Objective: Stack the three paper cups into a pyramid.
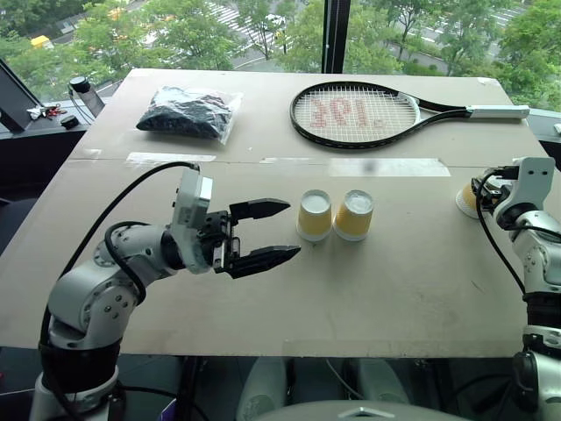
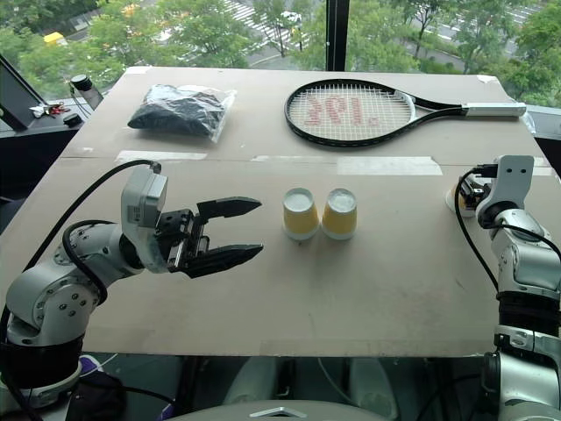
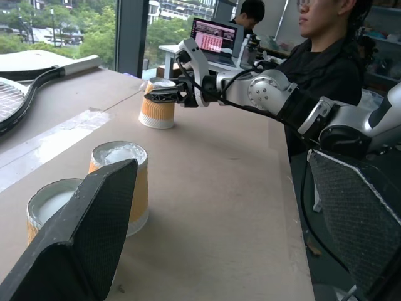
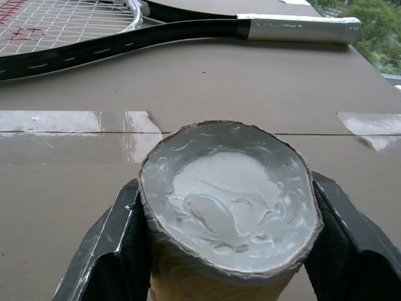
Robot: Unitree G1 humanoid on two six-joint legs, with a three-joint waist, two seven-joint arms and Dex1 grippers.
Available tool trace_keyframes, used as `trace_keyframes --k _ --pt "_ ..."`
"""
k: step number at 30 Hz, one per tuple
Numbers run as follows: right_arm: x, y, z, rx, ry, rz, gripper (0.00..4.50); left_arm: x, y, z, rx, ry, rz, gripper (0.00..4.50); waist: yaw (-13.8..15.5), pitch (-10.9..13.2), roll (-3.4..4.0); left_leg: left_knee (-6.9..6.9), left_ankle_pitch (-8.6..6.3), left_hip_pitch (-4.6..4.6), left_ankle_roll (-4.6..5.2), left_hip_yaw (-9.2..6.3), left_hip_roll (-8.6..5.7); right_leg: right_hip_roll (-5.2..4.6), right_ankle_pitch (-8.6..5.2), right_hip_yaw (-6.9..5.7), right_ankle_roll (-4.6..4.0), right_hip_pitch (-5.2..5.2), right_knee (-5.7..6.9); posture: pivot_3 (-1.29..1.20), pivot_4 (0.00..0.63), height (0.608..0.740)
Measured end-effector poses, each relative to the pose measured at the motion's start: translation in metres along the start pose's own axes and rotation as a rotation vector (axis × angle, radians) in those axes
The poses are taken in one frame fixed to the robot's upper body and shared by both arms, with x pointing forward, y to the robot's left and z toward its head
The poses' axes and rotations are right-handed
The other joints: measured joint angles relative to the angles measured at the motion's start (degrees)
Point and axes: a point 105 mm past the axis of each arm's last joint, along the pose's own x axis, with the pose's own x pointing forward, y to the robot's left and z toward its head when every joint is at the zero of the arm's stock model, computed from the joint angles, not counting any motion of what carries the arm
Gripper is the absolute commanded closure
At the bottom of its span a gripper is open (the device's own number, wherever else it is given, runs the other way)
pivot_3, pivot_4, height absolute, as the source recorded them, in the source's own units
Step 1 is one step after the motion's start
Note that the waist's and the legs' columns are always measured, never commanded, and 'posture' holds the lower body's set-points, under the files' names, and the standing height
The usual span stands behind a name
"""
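Observation:
Two paper cups [image 1: 315,215] [image 1: 354,215] stand upside down, side by side and touching, at the middle of the table [image 1: 263,298]. My left gripper [image 1: 293,230] hovers just left of them, pointing at them, open with nothing between its fingers. The third paper cup [image 1: 467,200] stands upside down near the table's right edge. My right gripper [image 4: 230,213] is shut on it, its fingers [image 4: 119,244] at both sides. The left wrist view shows that cup [image 3: 156,106] clamped near its top by the right gripper [image 3: 164,94].
A tennis racket [image 1: 355,114] lies at the back right, its handle toward the right edge. A clear bag of black stuff [image 1: 186,112] lies at the back left. Tape strips [image 1: 377,167] cross the table. A seated person [image 3: 326,44] and a laptop [image 3: 216,37] are beyond the right edge.

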Motion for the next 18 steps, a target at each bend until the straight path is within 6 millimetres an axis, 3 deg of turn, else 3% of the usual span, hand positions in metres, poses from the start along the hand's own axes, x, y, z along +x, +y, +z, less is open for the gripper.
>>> trace_keyframes --k 7,9,14,15,18 --pt "-0.004 -0.002 0.012 -0.075 -0.025 0.03 2.16 0.001 0.004 -0.002 0.021 -0.117 0.059 0.0 0.0 0.0 0.07 -0.05 0.01 -0.02 -0.03 0.04 0.0 -0.02 0.0 0.03 0.0 -0.02 -0.04 0.0 0.15 0.74" --pt "-0.01 0.011 0.029 -0.072 -0.07 0.119 2.16 -0.008 0.009 -0.008 0.042 -0.133 0.102 0.0 -0.2 0.1 0.11 -0.09 0.0 0.0 -0.01 0.05 0.03 -0.02 0.0 0.09 0.0 -0.06 -0.03 0.0 0.15 0.74" --pt "-0.041 0.09 0.095 -0.055 -0.202 0.52 2.16 -0.039 0.012 -0.022 0.005 -0.119 0.127 0.0 -0.8 0.1 0.18 -0.2 -0.1 0.0 0.17 0.02 0.06 -0.04 0.01 0.33 -0.01 -0.28 0.08 0.0 0.15 0.74" --pt "-0.059 0.121 0.116 -0.076 -0.247 0.671 2.16 -0.049 0.013 -0.023 -0.013 -0.128 0.136 0.0 -0.7 0.1 0.17 -0.21 -0.11 -0.02 0.18 -0.03 0.06 -0.07 0.0 0.27 -0.01 -0.29 0.05 0.0 0.15 0.74" --pt "-0.079 0.153 0.126 -0.111 -0.248 0.829 2.16 -0.061 0.01 -0.025 -0.033 -0.13 0.145 0.0 -0.2 0.1 0.13 -0.26 -0.13 -0.05 0.21 -0.05 0.04 -0.17 0.0 0.22 -0.01 -0.28 -0.08 0.0 0.15 0.74"
